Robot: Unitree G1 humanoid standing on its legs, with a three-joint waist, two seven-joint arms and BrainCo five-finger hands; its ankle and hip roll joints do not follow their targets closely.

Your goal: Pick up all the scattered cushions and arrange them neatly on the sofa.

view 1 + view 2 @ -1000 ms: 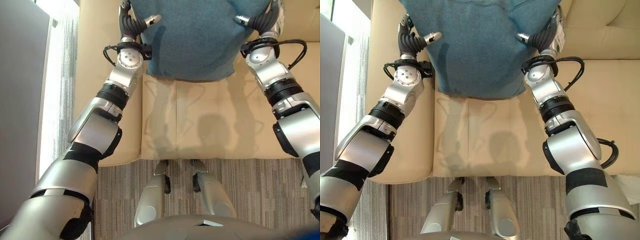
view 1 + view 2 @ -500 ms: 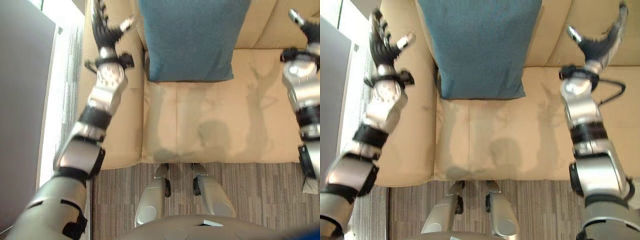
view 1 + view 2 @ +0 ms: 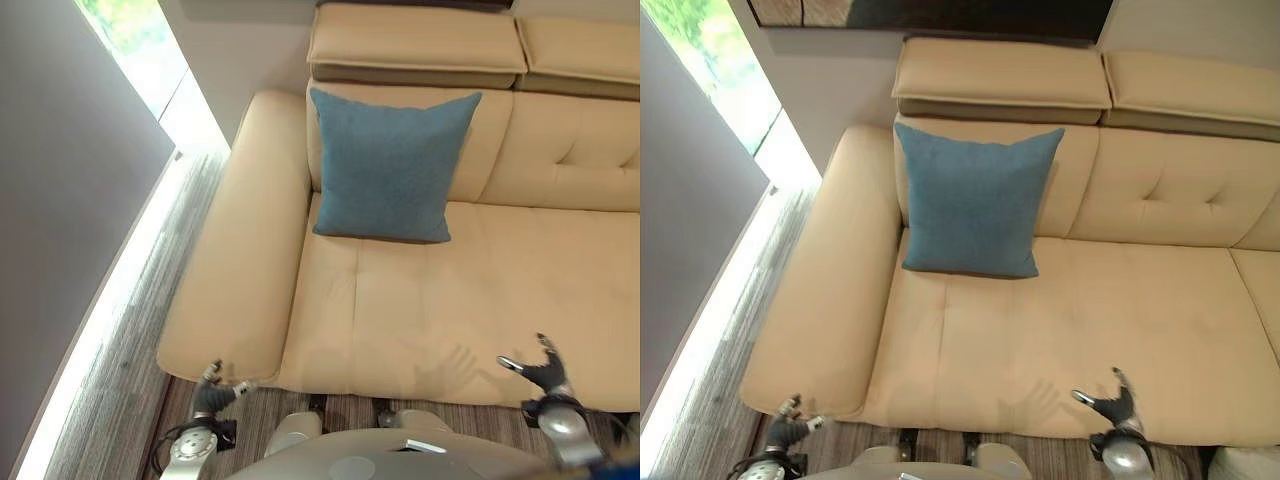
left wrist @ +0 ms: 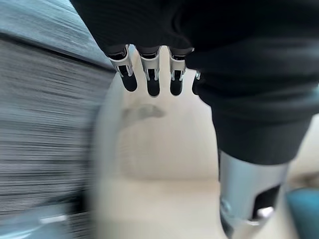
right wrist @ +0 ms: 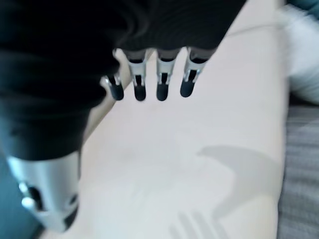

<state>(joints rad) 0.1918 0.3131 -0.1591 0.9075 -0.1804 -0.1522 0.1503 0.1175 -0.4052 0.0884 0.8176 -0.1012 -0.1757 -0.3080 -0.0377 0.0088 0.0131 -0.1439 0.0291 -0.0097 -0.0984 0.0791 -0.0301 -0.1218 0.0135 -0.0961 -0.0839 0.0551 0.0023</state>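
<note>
One cushion: blue cushion (image 3: 392, 165) upright against the sofa (image 3: 460, 300) backrest, bottom edge on the seat, at the armrest (image 3: 245, 260) end. Looks placed.
Left hand (image 3: 213, 392): low by the armrest front, fingers straight and spread, empty.
Right hand (image 3: 540, 368): over the seat front edge, fingers splayed, empty.
Materials: woven square cushion; smooth tan leather-like sofa, tufted back.
Remaining: a white cushion partly visible on the floor at the right.

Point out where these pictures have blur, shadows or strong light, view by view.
Left wrist view: the floor and sofa edge are streaked with motion blur, while the left hand is fairly crisp. Right wrist view: the right hand casts a spread-finger shadow on the seat. Left eye view: bright daylight washes out the window strip along the floor; the blue cushion is evenly lit.
</note>
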